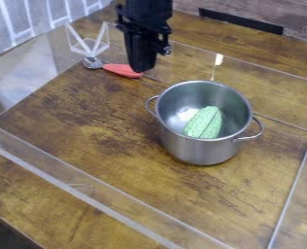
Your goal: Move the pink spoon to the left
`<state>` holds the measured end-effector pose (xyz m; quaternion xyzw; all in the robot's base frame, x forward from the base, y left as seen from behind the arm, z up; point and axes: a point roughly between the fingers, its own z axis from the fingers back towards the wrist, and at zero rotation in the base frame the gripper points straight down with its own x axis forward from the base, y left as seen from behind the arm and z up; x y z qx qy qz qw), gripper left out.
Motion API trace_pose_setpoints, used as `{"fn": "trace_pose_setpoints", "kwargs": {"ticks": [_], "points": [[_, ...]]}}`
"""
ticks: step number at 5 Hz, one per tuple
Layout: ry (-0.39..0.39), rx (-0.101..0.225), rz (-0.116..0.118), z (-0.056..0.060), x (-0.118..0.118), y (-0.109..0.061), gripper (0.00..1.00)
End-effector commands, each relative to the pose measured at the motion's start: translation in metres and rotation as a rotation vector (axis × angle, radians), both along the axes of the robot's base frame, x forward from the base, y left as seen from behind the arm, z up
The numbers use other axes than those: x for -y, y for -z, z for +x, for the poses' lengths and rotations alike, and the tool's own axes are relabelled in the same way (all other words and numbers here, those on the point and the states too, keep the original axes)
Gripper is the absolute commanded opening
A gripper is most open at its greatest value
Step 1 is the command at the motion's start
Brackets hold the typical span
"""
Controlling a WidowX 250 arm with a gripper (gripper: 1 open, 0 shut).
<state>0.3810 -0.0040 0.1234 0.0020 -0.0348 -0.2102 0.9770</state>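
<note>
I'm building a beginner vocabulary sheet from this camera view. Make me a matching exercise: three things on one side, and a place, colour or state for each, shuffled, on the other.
Things:
1. pink spoon
2. steel pot
3. ribbed item

Descriptions:
A. green, lying inside another thing
B. has a loop handle at each side
C. lies on the table, outside the pot

Right pairs: 1-C, 2-B, 3-A

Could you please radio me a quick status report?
Gripper shut, close by the pink spoon. Spoon lying on table. Steel pot nearby.
</note>
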Motion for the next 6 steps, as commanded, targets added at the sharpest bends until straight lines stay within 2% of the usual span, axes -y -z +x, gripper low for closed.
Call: {"fn": "trace_pose_setpoints", "kwargs": {"ticks": [1,3,5,6], "points": [[0.017,0.082,-0.009,0.01,0.011,-0.023,0.0],[0.017,0.097,-0.023,0.021,0.018,-0.017,0.0],[0.044,0.109,-0.054,0.035,0.031,-0.004,0.0],[0.055,0.108,-0.062,0.041,0.034,0.002,0.0]]}}
